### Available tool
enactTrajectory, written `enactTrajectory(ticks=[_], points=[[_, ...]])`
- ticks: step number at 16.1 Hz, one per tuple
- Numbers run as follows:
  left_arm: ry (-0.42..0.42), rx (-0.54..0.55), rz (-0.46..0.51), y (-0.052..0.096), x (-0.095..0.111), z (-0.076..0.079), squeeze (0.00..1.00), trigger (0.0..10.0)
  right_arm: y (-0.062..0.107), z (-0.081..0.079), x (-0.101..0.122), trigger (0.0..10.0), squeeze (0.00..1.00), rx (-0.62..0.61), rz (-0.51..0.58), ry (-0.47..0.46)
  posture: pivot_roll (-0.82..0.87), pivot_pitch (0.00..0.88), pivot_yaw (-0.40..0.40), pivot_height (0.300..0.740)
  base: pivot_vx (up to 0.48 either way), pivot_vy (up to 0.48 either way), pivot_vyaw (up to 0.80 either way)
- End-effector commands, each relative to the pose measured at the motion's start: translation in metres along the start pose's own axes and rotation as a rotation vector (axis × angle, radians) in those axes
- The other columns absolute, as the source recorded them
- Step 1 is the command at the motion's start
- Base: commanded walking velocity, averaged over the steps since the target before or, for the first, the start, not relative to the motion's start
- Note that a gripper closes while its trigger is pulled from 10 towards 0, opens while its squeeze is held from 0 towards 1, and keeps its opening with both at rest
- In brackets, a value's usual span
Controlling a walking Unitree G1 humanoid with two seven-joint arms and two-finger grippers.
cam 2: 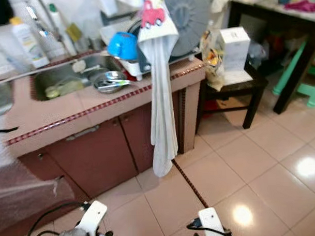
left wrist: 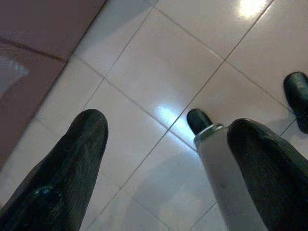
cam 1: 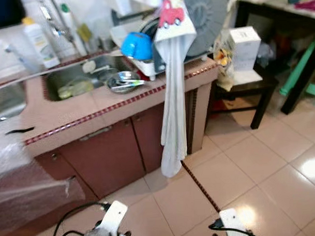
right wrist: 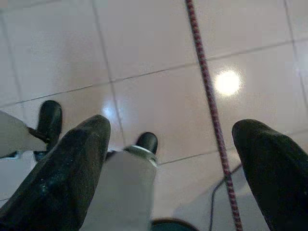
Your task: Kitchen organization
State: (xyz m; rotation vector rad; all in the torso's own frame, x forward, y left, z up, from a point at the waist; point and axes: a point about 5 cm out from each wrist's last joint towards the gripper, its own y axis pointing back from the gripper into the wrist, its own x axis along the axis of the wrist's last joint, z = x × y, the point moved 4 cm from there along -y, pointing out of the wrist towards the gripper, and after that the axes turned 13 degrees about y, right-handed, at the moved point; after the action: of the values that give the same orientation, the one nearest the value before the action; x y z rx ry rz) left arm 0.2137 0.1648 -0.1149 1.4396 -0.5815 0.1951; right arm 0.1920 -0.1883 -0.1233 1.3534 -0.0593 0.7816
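Observation:
A pink tiled counter (cam 1: 90, 107) holds a steel sink (cam 1: 68, 74) with something pale green in it. At the counter's edge sits a steel bowl (cam 1: 122, 81) with utensils. Behind it a blue bowl (cam 1: 136, 44) lies tilted on a white dish rack (cam 1: 145, 66). A long white towel (cam 1: 173, 96) hangs down past the cabinet doors. My left gripper (left wrist: 168, 125) and right gripper (right wrist: 173, 127) both hang open over the floor tiles, holding nothing. My left arm (cam 1: 107, 226) and right arm (cam 1: 231, 224) are low in front of the cabinets.
Bottles (cam 1: 39, 42) and a faucet (cam 1: 58, 23) stand behind the sink. A white box (cam 1: 244, 47) rests on a low black table (cam 1: 249, 86) to the right, with a green stool (cam 1: 301, 71) beyond. Clear plastic wrap (cam 1: 25, 190) covers the lower left. My feet show below the grippers.

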Motion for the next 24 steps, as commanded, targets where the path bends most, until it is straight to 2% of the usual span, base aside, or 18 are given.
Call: enactTrajectory(ticks=[1, 8, 11, 14, 17, 24], points=[[-0.003, 0.015, -0.014, 0.001, -0.003, -0.005, 0.00, 10.0, 0.000, -0.007, 0.002, 10.0, 0.00, 0.021, 0.004, -0.011, -0.08, 0.000, 0.107, 0.740, 0.000, 0.000, 0.00], [0.009, 0.020, -0.010, 0.001, -0.002, -0.004, 0.00, 10.0, -0.001, -0.007, 0.003, 10.0, 0.00, 0.022, 0.005, -0.004, -0.08, 0.000, 0.107, 0.740, 0.000, 0.000, 0.00], [0.027, 0.025, -0.008, 0.000, -0.003, -0.002, 0.00, 10.0, 0.000, -0.006, 0.000, 10.0, 0.00, 0.028, 0.000, 0.027, -0.08, 0.000, 0.070, 0.740, 0.000, 0.000, 0.00], [0.112, 0.034, 0.005, -0.001, -0.005, 0.003, 0.00, 10.0, 0.001, 0.007, -0.004, 10.0, 0.00, 0.020, -0.007, 0.073, -0.07, 0.000, 0.028, 0.740, 0.000, 0.000, 0.00], [0.152, 0.042, 0.007, -0.001, -0.007, 0.003, 0.00, 10.0, 0.000, 0.011, 0.000, 10.0, 0.00, 0.019, -0.002, 0.088, -0.06, 0.000, 0.007, 0.740, 0.000, 0.000, 0.00], [0.115, 0.058, -0.002, 0.000, -0.010, -0.002, 0.00, 10.0, -0.001, 0.001, 0.006, 10.0, 0.00, 0.032, 0.012, 0.065, -0.06, 0.000, 0.032, 0.740, 0.000, 0.000, 0.00]])
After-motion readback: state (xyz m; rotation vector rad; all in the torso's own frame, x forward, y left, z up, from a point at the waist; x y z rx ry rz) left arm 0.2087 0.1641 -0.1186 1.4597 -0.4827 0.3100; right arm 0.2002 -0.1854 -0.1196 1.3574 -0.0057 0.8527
